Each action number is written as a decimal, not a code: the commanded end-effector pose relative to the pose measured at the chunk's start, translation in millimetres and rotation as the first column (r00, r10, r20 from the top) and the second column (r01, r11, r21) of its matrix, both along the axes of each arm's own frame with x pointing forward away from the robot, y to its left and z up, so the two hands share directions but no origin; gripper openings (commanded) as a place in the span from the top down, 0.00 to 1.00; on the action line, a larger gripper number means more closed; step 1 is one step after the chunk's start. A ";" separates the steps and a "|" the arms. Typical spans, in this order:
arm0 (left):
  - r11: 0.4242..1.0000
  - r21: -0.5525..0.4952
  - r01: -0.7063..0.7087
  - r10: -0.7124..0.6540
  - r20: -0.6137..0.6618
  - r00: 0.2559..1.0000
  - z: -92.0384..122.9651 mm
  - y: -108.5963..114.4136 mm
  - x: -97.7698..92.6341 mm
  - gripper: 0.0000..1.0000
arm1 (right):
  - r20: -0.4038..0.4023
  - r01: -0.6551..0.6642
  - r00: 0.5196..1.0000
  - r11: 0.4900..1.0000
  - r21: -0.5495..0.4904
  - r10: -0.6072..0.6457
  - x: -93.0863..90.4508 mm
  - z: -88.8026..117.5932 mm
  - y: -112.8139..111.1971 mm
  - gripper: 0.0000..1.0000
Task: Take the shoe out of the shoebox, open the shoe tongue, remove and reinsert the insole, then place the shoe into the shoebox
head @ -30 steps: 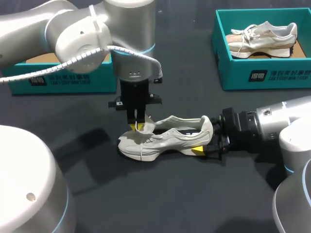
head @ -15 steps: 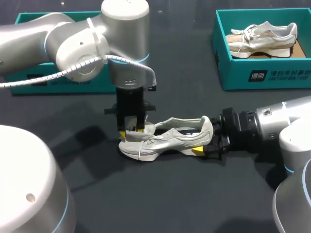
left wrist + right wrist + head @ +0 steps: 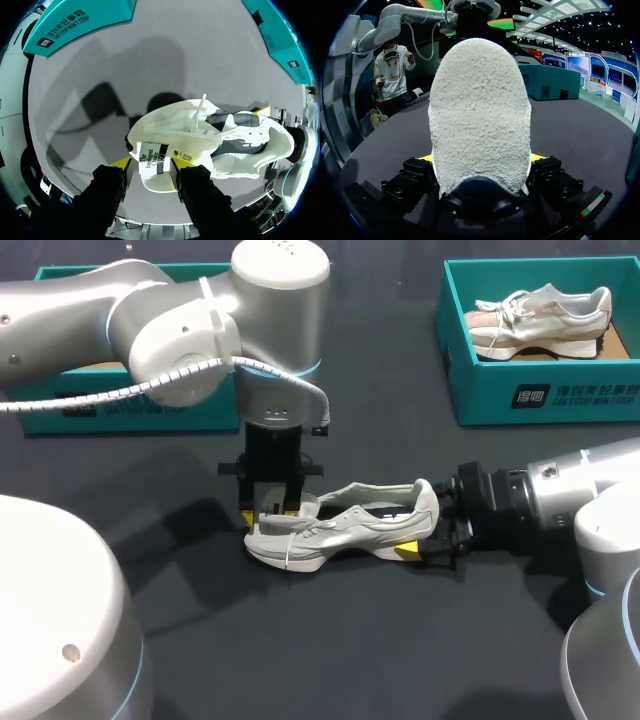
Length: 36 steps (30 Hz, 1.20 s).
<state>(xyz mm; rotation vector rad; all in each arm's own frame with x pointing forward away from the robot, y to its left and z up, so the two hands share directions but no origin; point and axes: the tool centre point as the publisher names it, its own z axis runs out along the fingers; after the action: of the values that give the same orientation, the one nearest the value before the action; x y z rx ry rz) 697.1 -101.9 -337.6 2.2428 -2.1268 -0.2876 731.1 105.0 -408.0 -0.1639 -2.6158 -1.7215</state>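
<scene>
**A:** Left wrist view – shoe (image 3: 210, 145) is out of the box and standing upright on the desk (image 3: 350, 640), so step 1 is done imo. Tongue (image 3: 155, 160) is folded forward and sits between the left hand's (image 3: 152, 165) fingers. They're spread a bit and it doesn't look pinched.

**B:** Yeah, and the right hand (image 3: 481, 157) is clamped on the heel, one yellow tip each side. What about the insole?

**A:** Can't make it out inside the opening tbh. I'd guess the pull-out and reinsert are both left to do, then the drop into the shoebox (image 3: 120, 408) behind the left arm. The other box (image 3: 540, 395) has its own shoe – roughly a third done.
</scene>
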 end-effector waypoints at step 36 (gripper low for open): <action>0.568 -0.338 0.750 -0.694 0.292 0.658 139.2 -87.7 2.4 1.00 | -0.001 0.001 1.000 1.000 -0.005 -0.001 -0.2 0.4 0.8 1.00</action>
<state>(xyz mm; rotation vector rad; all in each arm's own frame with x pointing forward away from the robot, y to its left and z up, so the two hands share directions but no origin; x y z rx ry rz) 694.8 -190.6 -197.9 1.4694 -2.6062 0.3049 731.1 104.8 -408.3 -0.1643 -2.6156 -1.7214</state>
